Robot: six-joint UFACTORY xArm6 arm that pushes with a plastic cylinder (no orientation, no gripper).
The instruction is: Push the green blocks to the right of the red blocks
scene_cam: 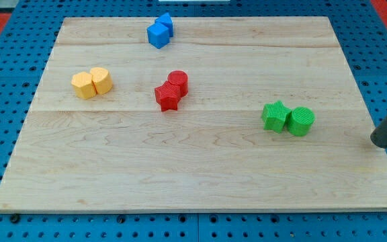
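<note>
Eight blocks lie on the wooden board (pixel 200 168) in four touching pairs, and you can place each of them from my tip (pixel 379 142), which rests near the board's edge at the view's right, its rod slanting up and out of the frame. You have no pincer to read here: the arm ends in a plain rod, so nothing is clenched, released or grasping anything, and the tip touches no block. Nearest to my tip, just off toward the view's left and slightly higher in the view, stands the green cylinder (pixel 301 121), with the green star-shaped block (pixel 275 115) touching it on the side away from the tip. Farther toward the view's left and higher up, well apart from the tip, you find the red star-shaped block (pixel 168 97) with the red cylinder (pixel 178 82) touching it above and to the right; both greens already lie to the view's right of these. Farthest from my tip, near the view's left, sit the yellow hexagonal block (pixel 82 86) and yellow heart-shaped block, pressed together. Toward the view's top, the two blue blocks (pixel 160 31) sit joined, their shapes hard to make out.
</note>
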